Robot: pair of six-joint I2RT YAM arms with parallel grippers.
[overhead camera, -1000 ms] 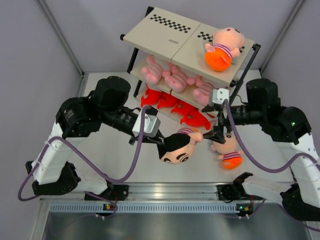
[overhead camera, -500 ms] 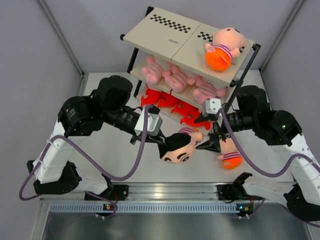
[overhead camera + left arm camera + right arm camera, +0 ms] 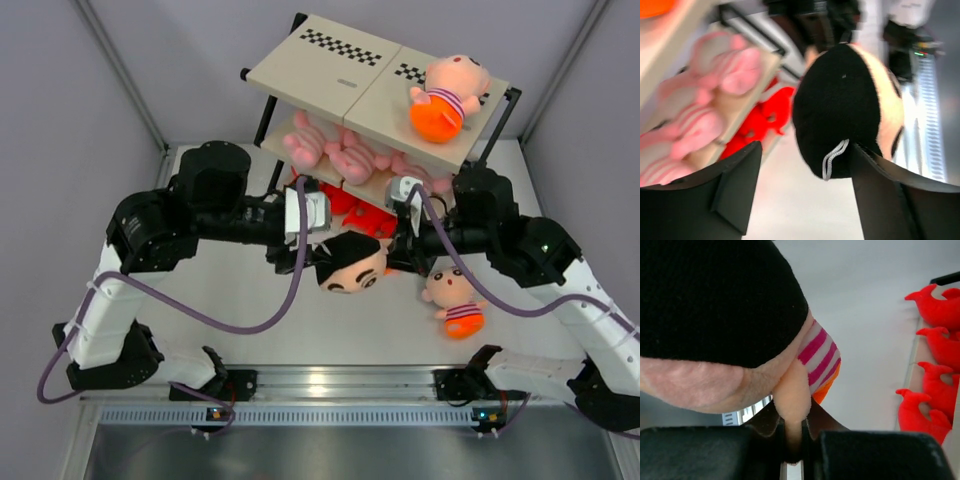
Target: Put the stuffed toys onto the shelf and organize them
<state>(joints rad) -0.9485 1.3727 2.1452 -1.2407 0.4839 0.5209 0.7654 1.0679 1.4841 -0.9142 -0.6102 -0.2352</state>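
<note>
A boy doll [image 3: 350, 268] with black hair hangs in the air just in front of the shelf [image 3: 330, 65]. My right gripper [image 3: 398, 256] is shut on its peach arm [image 3: 796, 390], pinched between the jaws of that gripper [image 3: 795, 429]. My left gripper [image 3: 318, 258] stands open, and the doll's black head [image 3: 840, 105] sits between its fingers; only the right finger [image 3: 875, 185] is near the hair. A second boy doll [image 3: 455, 300] lies on the table. A third one [image 3: 445, 95] lies on the top board. Pink plush animals [image 3: 340, 150] fill the middle tier.
Red plush toys [image 3: 352, 208] lie on the lowest tier, close behind both grippers, and show in the wrist views [image 3: 760, 120] [image 3: 935, 365]. Grey walls stand at both sides. A metal rail [image 3: 330, 385] runs along the near table edge.
My left gripper has opened and let go of the doll's head. My right gripper moved in from the right and shut on the doll's arm. The doll shifted toward the shelf.
</note>
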